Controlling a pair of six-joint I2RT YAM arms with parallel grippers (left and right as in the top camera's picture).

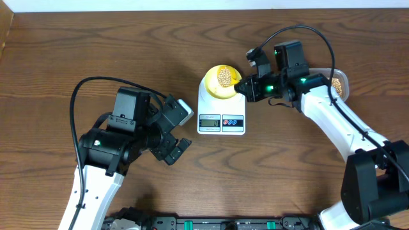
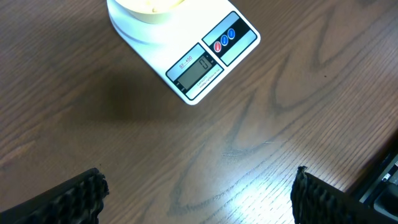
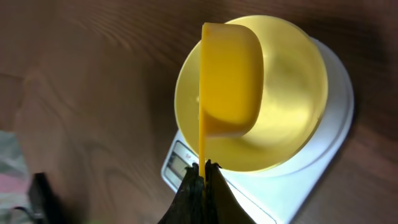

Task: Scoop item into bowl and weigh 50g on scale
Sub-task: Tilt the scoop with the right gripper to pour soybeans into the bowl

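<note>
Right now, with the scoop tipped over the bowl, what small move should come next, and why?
Probably tip the scoop further to pour the beans into the bowl. The right fingers hold it tipped on its side above the bowl, beans still lie in the scoop, and the display on the scale reads 0, so the pour is still to come.

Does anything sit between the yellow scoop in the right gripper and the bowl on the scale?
Nothing visible does. The right gripper is shut on the handle of the scoop, which hangs tipped on its side right over the open bowl on the scale, with only air between them.
</note>
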